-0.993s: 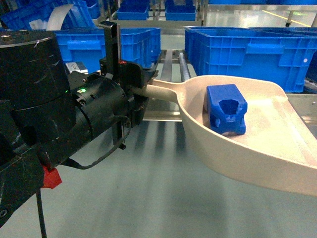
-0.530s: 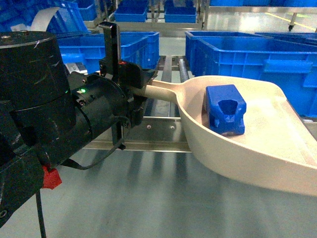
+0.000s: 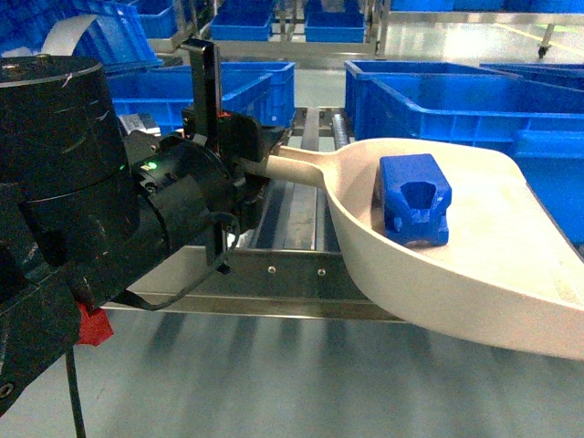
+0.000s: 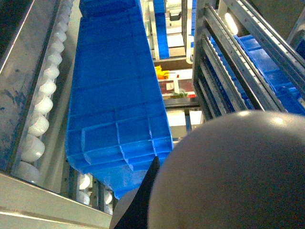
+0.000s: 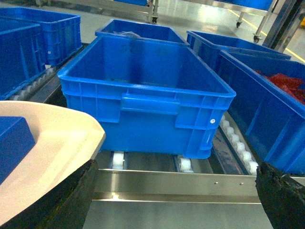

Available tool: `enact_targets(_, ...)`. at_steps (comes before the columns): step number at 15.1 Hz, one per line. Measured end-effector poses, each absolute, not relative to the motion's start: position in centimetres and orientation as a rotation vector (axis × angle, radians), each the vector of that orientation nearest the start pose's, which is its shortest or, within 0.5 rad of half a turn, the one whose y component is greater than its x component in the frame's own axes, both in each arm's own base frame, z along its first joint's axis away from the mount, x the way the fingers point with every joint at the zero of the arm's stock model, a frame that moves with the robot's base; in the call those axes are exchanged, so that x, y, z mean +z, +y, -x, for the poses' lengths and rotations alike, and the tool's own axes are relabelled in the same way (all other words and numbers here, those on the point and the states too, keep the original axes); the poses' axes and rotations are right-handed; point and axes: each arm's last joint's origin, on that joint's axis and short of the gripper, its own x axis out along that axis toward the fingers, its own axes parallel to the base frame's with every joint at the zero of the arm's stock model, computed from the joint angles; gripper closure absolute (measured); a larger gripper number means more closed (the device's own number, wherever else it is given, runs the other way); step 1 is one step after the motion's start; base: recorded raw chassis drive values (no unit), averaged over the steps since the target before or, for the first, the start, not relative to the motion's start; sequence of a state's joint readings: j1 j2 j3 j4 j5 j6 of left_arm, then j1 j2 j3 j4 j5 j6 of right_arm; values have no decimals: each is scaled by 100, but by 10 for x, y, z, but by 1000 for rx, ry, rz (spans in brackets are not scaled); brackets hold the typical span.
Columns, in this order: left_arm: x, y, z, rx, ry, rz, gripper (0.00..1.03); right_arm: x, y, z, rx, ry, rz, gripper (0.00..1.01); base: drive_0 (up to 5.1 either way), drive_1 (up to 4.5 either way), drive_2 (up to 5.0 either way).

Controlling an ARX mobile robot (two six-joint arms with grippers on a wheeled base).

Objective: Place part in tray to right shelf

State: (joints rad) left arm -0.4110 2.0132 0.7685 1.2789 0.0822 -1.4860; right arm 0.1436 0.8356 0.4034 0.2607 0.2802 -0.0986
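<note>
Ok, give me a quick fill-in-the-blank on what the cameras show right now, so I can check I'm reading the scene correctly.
1. The blue part rests inside the beige ____.
2. The left pincer is shut on the tray's long ____.
3. In the right wrist view, the open right pincer faces an empty blue ____ on rollers.
4. The crate is the same ____ as the part.

Missing words: tray; handle; crate; colour

We have drawn nearer the shelf (image 3: 301,292): its steel front rail now sits lower and larger in our head view, and the rollers behind it show more plainly. The blue crates (image 3: 456,109) look lower and nearer to us, one now passing behind the far rim of the tray (image 3: 474,265).
</note>
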Motion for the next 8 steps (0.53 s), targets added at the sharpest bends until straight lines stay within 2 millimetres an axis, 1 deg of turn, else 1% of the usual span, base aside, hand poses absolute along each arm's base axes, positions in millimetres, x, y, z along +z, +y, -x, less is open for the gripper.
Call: enact_targets(8,133,-148,-333,-424,338,1459,90,235,19,-184,-128,174,134,3,0,0,0)
